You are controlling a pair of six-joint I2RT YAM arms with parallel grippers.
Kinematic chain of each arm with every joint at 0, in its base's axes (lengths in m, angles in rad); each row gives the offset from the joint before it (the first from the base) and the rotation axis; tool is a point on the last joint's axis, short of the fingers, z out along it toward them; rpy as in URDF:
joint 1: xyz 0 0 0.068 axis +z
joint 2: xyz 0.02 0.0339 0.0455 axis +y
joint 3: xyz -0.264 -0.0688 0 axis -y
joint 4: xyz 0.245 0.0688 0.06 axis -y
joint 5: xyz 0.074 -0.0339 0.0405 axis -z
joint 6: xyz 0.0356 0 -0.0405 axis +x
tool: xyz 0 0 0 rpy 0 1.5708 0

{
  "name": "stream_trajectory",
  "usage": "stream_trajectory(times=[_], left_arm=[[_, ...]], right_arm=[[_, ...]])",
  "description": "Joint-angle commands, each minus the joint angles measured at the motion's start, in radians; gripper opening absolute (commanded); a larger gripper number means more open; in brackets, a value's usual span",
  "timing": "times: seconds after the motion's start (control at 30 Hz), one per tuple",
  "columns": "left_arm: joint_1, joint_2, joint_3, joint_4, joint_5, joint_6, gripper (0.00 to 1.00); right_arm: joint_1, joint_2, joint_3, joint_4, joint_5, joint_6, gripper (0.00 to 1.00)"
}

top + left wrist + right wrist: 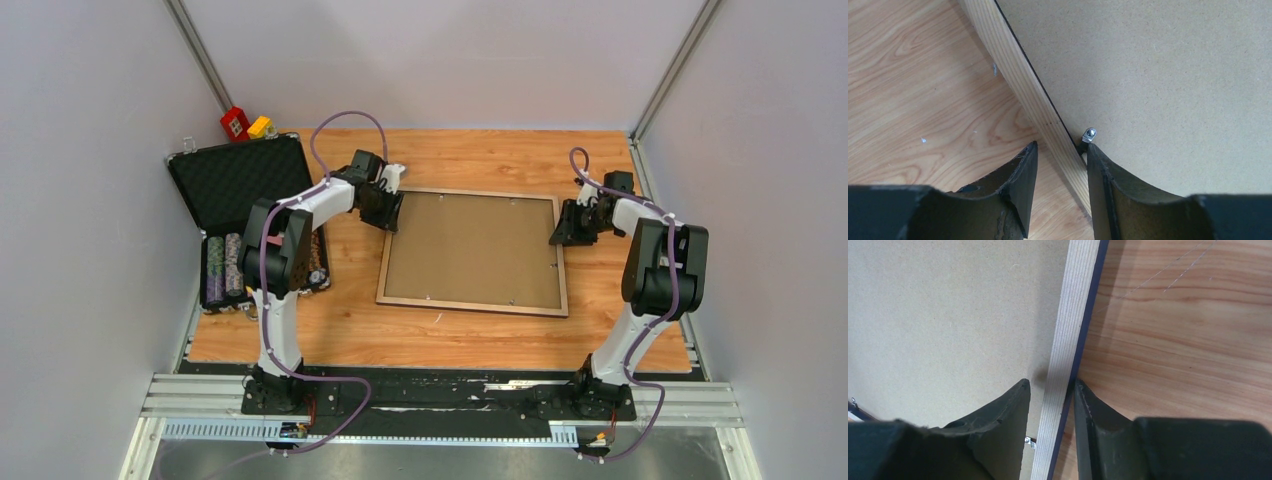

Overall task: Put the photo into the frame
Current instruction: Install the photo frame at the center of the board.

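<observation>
On the tabletop (330,340) our frame (472,306) lies back-up, near the middle.
Brown backing (475,248) fills it. Our left hand (1060,150) straddles the left rail, fingers apart; our right hand (1050,382) straddles the right rail, also apart. A metal clip (1089,134) sits by the left hand.

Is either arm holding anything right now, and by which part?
Cannot tell for sure: fingers of the left gripper straddle the frame's left rail, the right gripper's its right rail; frame flat on the table.
</observation>
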Motion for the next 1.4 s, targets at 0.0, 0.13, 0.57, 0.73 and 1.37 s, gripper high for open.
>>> stream_trajectory(times=[0.0,0.13,0.57,0.73,1.37], left_arm=[[-0.005,-0.04,-0.024,-0.014,-0.029,0.027,0.48],[-0.007,-0.04,-0.031,0.001,-0.026,0.011,0.46],[-0.006,-0.041,-0.04,0.066,-0.005,-0.061,0.33],[-0.006,-0.036,-0.051,0.089,0.015,-0.079,0.27],[-0.007,-0.031,-0.062,0.12,0.036,-0.061,0.05]], right_arm=[[-0.006,-0.004,-0.005,0.016,-0.036,0.007,0.36],[-0.008,-0.008,-0.009,0.014,-0.038,0.008,0.36],[-0.009,-0.006,-0.012,0.011,-0.043,0.009,0.34],[-0.009,-0.001,-0.012,0.012,-0.048,0.008,0.34],[-0.012,0.01,-0.011,0.01,-0.053,0.004,0.33]])
